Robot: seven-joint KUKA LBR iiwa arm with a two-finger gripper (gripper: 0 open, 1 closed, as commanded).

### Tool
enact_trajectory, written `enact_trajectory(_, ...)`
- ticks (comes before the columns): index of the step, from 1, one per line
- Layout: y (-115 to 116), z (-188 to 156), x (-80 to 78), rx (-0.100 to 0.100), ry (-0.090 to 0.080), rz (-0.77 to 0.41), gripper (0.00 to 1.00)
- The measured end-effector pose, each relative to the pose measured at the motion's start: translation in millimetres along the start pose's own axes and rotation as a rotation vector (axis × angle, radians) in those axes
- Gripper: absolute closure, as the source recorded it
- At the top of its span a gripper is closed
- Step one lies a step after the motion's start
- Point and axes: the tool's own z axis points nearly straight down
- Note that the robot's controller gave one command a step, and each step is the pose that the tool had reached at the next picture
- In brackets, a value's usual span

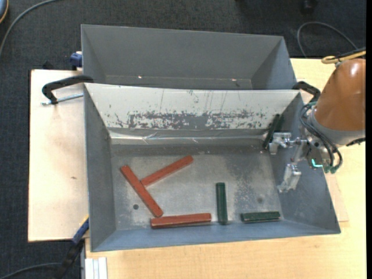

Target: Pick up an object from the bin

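Note:
My gripper (288, 178) hangs low over the right side of the bin floor, near the right wall, with nothing seen in it. A short dark green bar (260, 217) lies flat by the front wall, just ahead and left of the gripper. A second dark green bar (221, 203) lies further left, pointing front to back. Neither bar touches the gripper.
Three red-brown bars lie on the left half of the floor: one slanted (167, 171), one diagonal below it (140, 190), one along the front wall (181, 220). A dark narrow thing (272, 131) stands by the back right corner; what it is I cannot tell.

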Motion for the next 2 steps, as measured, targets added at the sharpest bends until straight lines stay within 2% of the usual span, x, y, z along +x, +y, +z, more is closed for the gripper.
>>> enact_trajectory(1,69,31,12.7,-0.003,0.002,-0.183,0.0)
enact_trajectory(2,134,64,30.6,-0.003,0.002,-0.421,0.0)
